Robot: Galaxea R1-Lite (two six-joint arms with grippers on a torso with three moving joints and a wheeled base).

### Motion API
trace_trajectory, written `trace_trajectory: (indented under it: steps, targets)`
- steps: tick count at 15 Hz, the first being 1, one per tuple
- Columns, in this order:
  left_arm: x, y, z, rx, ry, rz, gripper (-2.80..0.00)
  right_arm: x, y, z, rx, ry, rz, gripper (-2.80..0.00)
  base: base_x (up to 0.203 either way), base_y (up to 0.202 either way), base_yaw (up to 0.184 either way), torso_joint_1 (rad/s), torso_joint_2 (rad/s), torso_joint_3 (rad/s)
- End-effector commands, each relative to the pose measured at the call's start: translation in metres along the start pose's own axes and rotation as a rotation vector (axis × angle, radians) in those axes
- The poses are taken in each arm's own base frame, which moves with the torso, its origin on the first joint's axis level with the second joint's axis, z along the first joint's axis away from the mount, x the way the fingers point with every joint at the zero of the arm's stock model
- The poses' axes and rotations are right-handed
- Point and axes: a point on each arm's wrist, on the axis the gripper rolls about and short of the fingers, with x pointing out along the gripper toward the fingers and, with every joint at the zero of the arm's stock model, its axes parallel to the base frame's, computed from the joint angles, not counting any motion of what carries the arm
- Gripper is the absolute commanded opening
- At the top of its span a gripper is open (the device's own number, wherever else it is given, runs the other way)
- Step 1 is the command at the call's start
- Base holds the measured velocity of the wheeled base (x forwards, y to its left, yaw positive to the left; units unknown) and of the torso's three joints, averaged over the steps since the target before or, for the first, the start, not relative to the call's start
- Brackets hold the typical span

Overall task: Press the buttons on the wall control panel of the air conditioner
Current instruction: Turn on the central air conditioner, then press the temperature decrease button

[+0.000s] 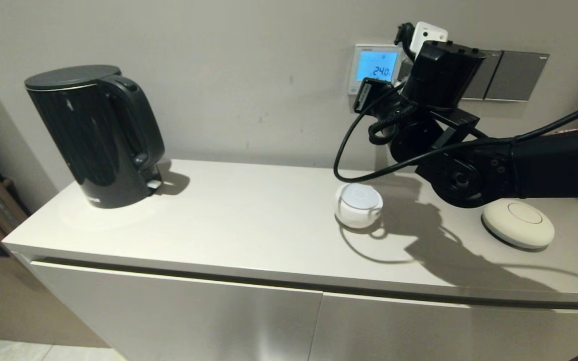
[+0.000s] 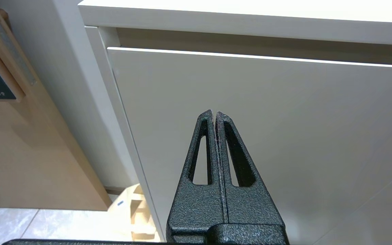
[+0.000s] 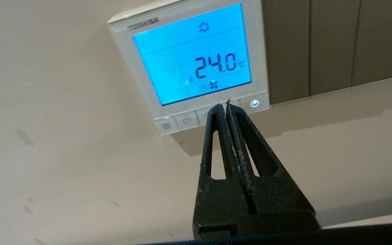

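The wall control panel [image 1: 372, 67] is a small white-framed thermostat on the wall; its blue-lit screen reads 24.0, also in the right wrist view [image 3: 196, 58]. A row of tiny pale buttons [image 3: 177, 121] runs along its bottom edge, with a power button [image 3: 254, 103] at one end. My right gripper [image 3: 224, 104] is shut and empty, its tips at the middle of that button row and covering the middle buttons. In the head view my right arm hides the gripper tips and the panel's lower right. My left gripper [image 2: 214, 114] is shut and empty, low in front of the cabinet door.
Dark grey switch plates [image 1: 512, 76] sit on the wall right of the panel. On the white cabinet top [image 1: 249, 220] stand a black kettle [image 1: 101, 135], a small white round device [image 1: 358, 204] and a flat white disc [image 1: 518, 222].
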Motion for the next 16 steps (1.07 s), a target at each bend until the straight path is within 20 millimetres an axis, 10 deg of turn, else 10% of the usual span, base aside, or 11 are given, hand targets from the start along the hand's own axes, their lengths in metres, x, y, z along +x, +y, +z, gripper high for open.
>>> trace_trajectory:
  steps: [1, 16]
  targets:
    - [0.000, 0.000, 0.000, 0.000, 0.001, 0.000, -2.80, 0.000, 0.000, 0.000, 0.002, -0.002, -0.001, -2.80, 0.000, 0.000, 0.000, 0.000, 0.00, 0.000]
    - [0.000, 0.000, 0.000, 0.000, 0.001, 0.000, -2.80, 0.006, 0.003, -0.018, -0.019, 0.026, -0.002, -2.80, 0.000, 0.000, 0.000, 0.000, 0.00, 0.000]
